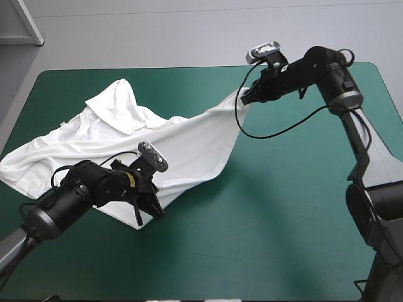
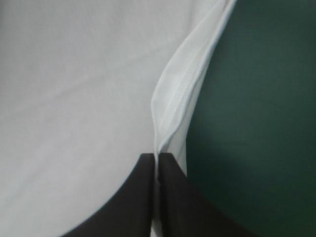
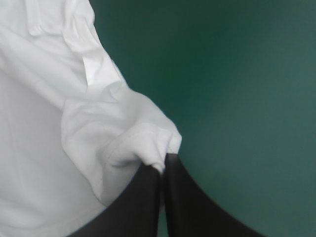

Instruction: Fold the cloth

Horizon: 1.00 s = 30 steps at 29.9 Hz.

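You have the teal-green table [image 1: 283, 239] filling most of the frame. The white T-shirt [image 1: 189, 145] lies half spread over the table's left and centre. Its long axis slants from the frame's left edge up toward the upper right, and a flap is folded over at upper left. Your right tool [image 1: 244, 95], upper right, is pinched on a bunched corner. Your left tool [image 1: 150, 212], lower left, is clamped on the hem's edge.

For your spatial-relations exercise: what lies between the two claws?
The T-shirt spans from the left claw to the right claw, both shut on it; the high view shows this.
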Tool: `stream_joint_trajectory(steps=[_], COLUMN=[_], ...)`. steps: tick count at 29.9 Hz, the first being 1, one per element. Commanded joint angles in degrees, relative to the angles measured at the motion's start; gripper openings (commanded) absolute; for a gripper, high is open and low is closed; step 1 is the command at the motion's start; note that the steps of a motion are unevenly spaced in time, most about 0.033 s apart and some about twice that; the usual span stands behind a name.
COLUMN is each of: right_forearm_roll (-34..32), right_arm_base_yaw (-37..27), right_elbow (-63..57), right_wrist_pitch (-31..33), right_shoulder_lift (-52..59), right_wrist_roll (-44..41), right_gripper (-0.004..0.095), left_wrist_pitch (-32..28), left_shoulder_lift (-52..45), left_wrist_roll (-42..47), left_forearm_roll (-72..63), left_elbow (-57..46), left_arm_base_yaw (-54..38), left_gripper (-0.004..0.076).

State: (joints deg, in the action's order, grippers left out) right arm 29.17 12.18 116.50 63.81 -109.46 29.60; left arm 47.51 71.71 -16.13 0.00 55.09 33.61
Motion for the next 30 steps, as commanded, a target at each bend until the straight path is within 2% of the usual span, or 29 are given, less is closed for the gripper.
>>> stream_joint_trajectory(steps=[1, 6, 9, 15, 24, 30], right_forearm_roll=[1.85, -0.47, -3.17, -6.07, -4.17, -3.92], right_arm_base_yaw=[-0.18, -0.18, -0.18, -0.18, -0.18, -0.18], right_elbow=[6.21, 12.25, 14.81, 19.87, 30.68, 39.20], right_wrist_pitch=[-1.46, -1.67, -1.67, -3.57, -10.92, -12.14], right_shoulder_lift=[6.64, 10.63, 12.66, 16.33, 19.88, 20.95], right_wrist_roll=[0.58, 0.04, -0.81, -0.97, -0.71, -0.71], right_gripper=[-0.0008, -0.0008, -0.0008, -0.0014, -0.0014, -0.0014], left_wrist_pitch=[-3.64, -5.15, -6.61, -11.11, -12.56, -13.61], left_shoulder_lift=[-1.59, -1.54, -1.54, -1.30, 2.09, 4.37], left_wrist_roll=[3.05, 11.42, 10.86, 6.30, -1.66, -9.28], left_forearm_roll=[9.64, 28.82, 29.97, 29.86, 27.23, 16.06], left_elbow=[8.59, 19.11, 24.48, 37.36, 61.82, 77.00], left_arm_base_yaw=[-0.02, -1.60, -5.05, -13.28, -13.60, -13.60], left_gripper=[0.0019, 0.0019, 0.0019, 0.0020, 0.0020, 0.0020])
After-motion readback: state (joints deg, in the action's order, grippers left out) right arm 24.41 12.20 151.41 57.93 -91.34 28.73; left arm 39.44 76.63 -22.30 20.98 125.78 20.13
